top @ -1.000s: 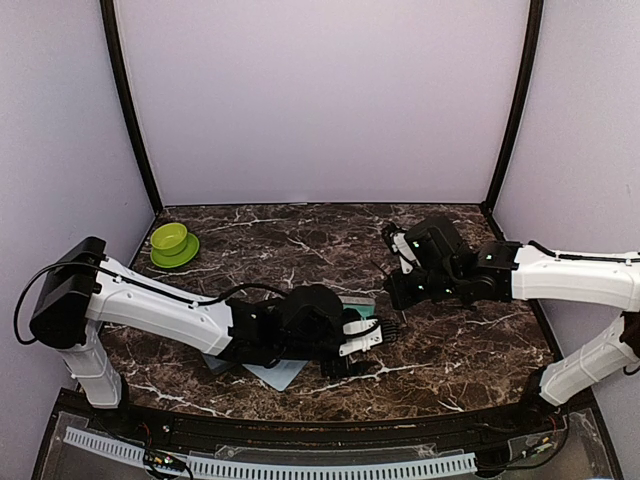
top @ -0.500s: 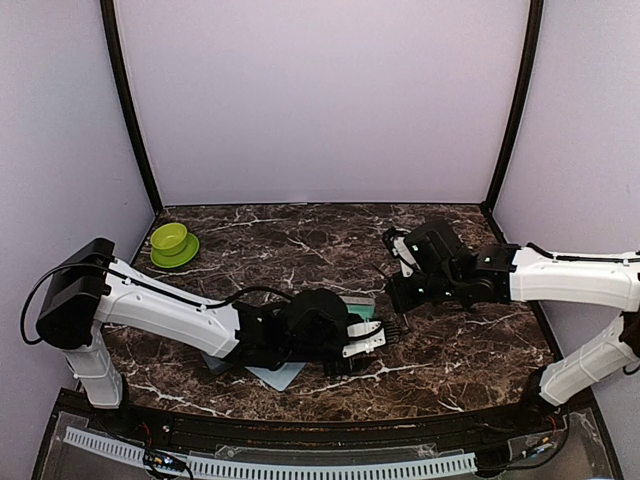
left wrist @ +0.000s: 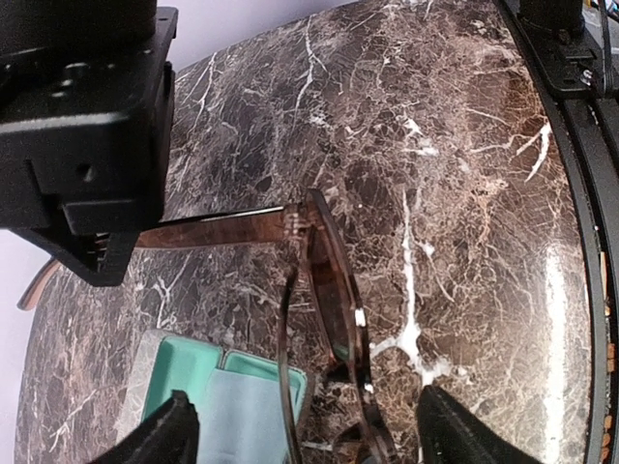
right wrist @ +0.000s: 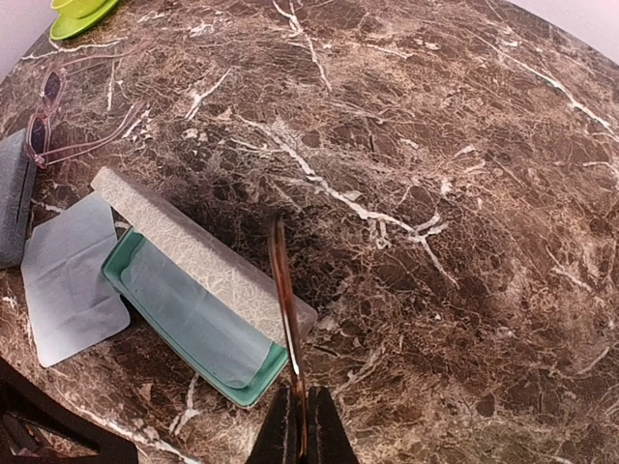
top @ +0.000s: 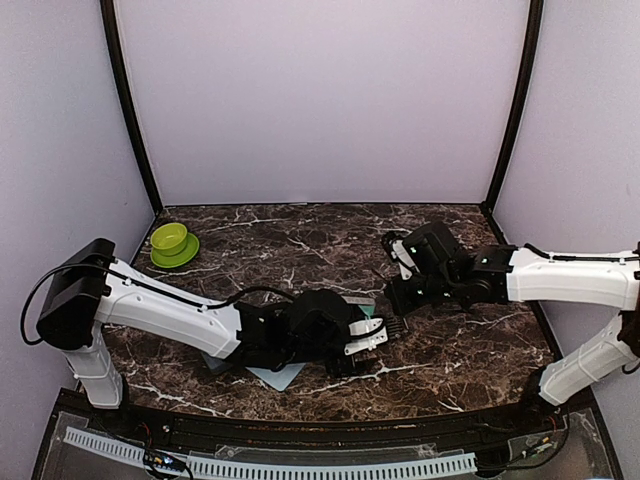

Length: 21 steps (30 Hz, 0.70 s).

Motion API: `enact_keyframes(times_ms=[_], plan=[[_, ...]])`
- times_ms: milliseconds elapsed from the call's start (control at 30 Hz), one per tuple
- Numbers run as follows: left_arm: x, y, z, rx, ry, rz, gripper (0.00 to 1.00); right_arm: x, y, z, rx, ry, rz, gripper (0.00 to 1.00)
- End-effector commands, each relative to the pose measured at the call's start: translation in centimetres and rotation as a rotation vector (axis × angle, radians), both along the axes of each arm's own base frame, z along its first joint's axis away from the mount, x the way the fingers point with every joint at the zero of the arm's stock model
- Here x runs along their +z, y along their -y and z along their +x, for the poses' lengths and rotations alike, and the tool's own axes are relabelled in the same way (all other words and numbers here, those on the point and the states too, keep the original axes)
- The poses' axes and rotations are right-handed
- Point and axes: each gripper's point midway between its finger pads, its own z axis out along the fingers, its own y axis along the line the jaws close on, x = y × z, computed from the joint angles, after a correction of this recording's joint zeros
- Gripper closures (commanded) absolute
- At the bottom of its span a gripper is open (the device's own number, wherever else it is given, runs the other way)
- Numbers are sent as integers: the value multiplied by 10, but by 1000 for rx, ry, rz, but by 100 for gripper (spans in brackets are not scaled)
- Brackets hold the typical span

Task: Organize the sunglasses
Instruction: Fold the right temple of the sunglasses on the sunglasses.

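- While the right gripper (right wrist: 298,427) is pressed together on one thin brown temple arm (left wrist: 213,230), the sunglasses (left wrist: 334,314) hang off the table (top: 300,240) near the middle of it, between the two arms.
- Seen from the left wrist, the dark front of the sunglasses stands on edge, and its second temple arm runs down over the corner of the open case (right wrist: 198,253).
- On either side of that front the left gripper (left wrist: 306,425) is spread wide. Its fingers (left wrist: 172,430) stand apart from the frame, and I see no contact.
- Below the sunglasses the open case lies with its grey lid tipped up, its teal lining showing and a pale cloth (right wrist: 189,319) inside it.
- Beside the case, flat on the marble, lies a second pale cloth (right wrist: 66,275).
- Just beyond that cloth, a closed grey case (right wrist: 12,198) sits at the edge of the right wrist view.
- Past that grey case the pink-framed sunglasses (right wrist: 58,121) lie unfolded on the marble.
- At the far left corner of the table sits a green bowl (top: 170,238) on a matching saucer, well apart from both grippers.
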Motion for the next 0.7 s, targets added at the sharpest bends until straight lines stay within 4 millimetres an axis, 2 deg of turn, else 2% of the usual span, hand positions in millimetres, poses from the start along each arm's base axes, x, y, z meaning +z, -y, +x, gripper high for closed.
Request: enact_keyframes(times_ms=[0,100,200,300,500,667], plan=[[19,-6,-11,-3,-50,-58,14,7,3,3,-18,37,19,100],[25,-13,-28,-34,-170,-90,9,12,6,4,-11,68,15,100],[35,-23,-43,-66,-302,-134,8,16,9,4,0,109,20,100],[50,-37,-48,-65,-431,-212,8,18,12,4,9,139,24,100],[71,-63,-34,-31,-792,-384,8,23,14,3,18,191,29,100],[63,-66,-21,73,-962,-415,7,33,14,3,12,235,47,100]])
